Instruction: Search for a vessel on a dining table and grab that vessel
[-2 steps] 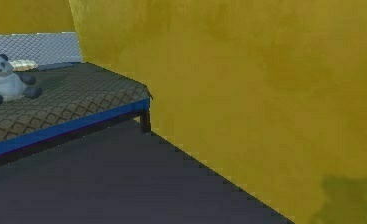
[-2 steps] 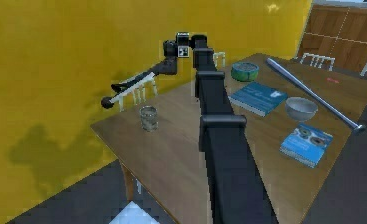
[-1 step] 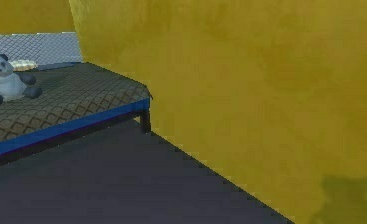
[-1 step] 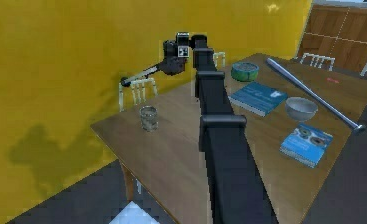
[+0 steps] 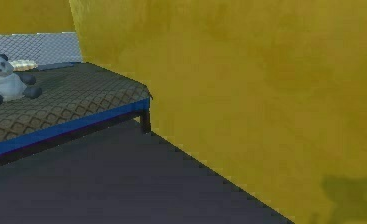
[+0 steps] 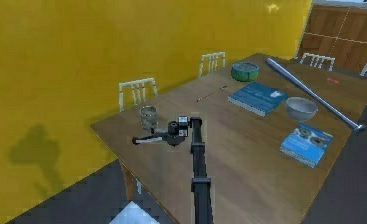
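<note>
Your gripper hangs at the brown wooden dining table's corner near the yellow wall, and you cannot tell whether it holds anything; the small clear glass vessel stands on the tabletop just behind it. Farther along lie a grey metal bowl and a long grey bat

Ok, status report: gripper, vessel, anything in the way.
Gripper at dining table corner, cannot tell if holding anything. Clear glass vessel on table, close by gripper. Nothing between them; grey bowl, blue books, bat lie farther along.
</note>
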